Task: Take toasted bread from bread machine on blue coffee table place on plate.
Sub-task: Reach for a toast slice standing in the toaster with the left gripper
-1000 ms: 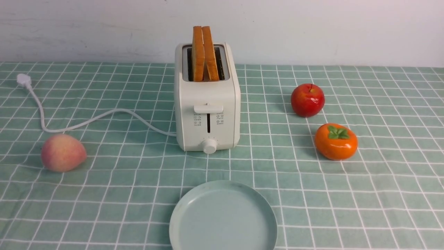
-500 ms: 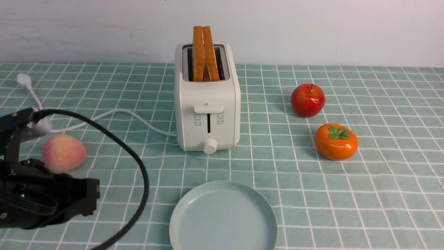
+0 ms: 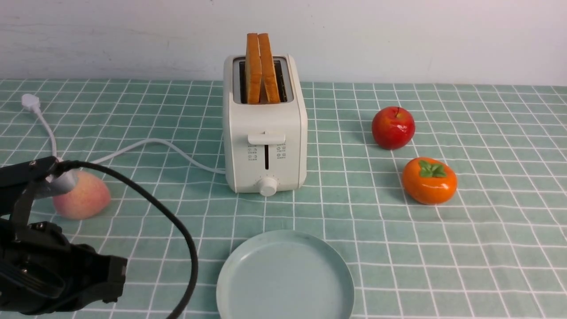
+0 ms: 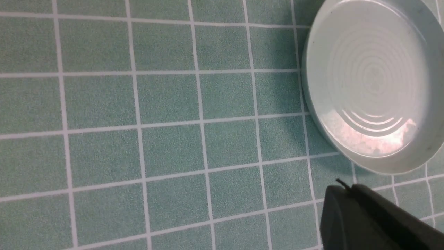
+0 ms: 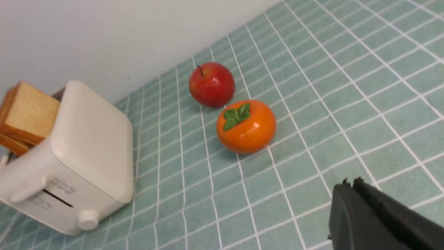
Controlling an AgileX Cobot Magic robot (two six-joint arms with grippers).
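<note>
Two slices of toasted bread [image 3: 261, 66] stand upright in the slots of the cream-white bread machine [image 3: 265, 133] at the back middle of the blue coffee table [image 3: 354, 221]. Both also show in the right wrist view: the toast [image 5: 29, 114] and the bread machine [image 5: 86, 152]. The pale blue-green plate [image 3: 285, 277] lies bare at the front middle and shows in the left wrist view [image 4: 374, 83]. My left arm [image 3: 57, 274] is at the front left. My left gripper [image 4: 343, 189] is shut and empty, above the cloth, well left of the plate. My right gripper [image 5: 350, 184] is shut and empty above the cloth, out of the front view.
A peach [image 3: 84, 197] lies at the left, partly behind my left arm. The white cord [image 3: 133, 146] runs left from the toaster to its plug [image 3: 30, 102]. A red apple [image 3: 393, 127] and an orange persimmon [image 3: 429, 180] lie to the right. A white wall stands behind.
My left arm has come into the front view at the lower left, then sunk a little lower in the picture. Toast, toaster, plate and fruit have not moved.
</note>
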